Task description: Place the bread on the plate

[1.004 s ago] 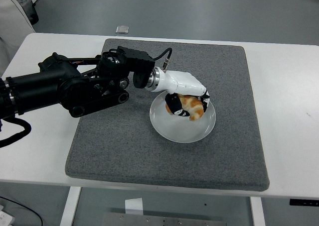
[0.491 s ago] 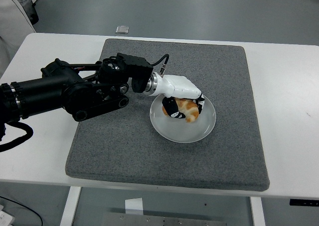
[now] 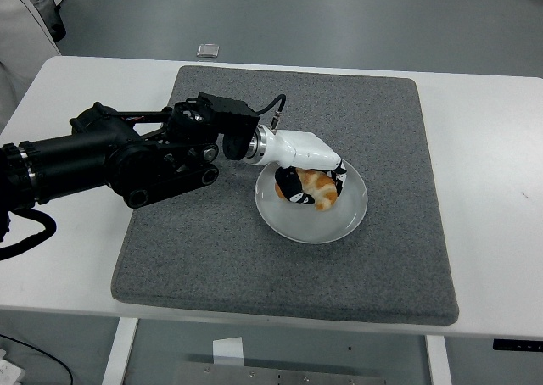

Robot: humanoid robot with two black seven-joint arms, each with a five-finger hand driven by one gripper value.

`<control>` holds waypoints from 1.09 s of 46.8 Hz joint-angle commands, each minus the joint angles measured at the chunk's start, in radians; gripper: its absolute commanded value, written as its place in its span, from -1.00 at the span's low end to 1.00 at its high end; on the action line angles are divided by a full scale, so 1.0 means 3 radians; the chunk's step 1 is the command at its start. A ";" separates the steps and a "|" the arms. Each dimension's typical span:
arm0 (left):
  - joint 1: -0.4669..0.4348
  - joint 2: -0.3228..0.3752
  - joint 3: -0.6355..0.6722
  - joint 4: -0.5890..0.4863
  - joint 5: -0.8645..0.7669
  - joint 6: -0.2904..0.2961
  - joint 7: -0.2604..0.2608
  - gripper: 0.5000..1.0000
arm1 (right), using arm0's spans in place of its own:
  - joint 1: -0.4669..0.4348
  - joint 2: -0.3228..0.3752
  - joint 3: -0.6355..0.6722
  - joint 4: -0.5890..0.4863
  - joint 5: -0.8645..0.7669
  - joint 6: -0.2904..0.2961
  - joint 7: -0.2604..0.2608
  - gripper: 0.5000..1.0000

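A golden-brown croissant-shaped bread [image 3: 321, 186] lies in the white plate [image 3: 335, 225] on the grey mat. My left hand [image 3: 310, 175], white with black finger pads, reaches in from the left over the plate. Its fingers are curled around the bread, which rests low on the plate's surface. The black left arm [image 3: 127, 152] stretches across the mat's left side. The right arm is out of view.
The grey mat [image 3: 288, 258] covers the middle of the white table [image 3: 492, 190]. A small pale square object [image 3: 208, 50] lies on the floor behind the table. A person's light sleeve [image 3: 21, 20] shows at the top left corner.
My left hand has sunk a little with the bread, which is still near the plate's middle.
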 commanded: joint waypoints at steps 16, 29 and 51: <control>0.0005 0.0005 -0.0005 -0.0005 -0.0233 0.0007 0.0000 0.86 | 0.0000 0.0000 0.0000 0.0000 0.0000 0.0000 0.0000 0.73; -0.0025 0.0041 -0.0041 -0.0046 -0.0525 -0.0023 0.0000 0.98 | 0.0000 0.0000 0.0000 0.0000 0.0000 0.0000 0.0000 0.73; -0.0107 0.0189 -0.0240 -0.0030 -0.1767 -0.0023 0.0000 0.99 | 0.0000 0.0000 0.0000 0.0000 0.0000 0.0000 0.0000 0.73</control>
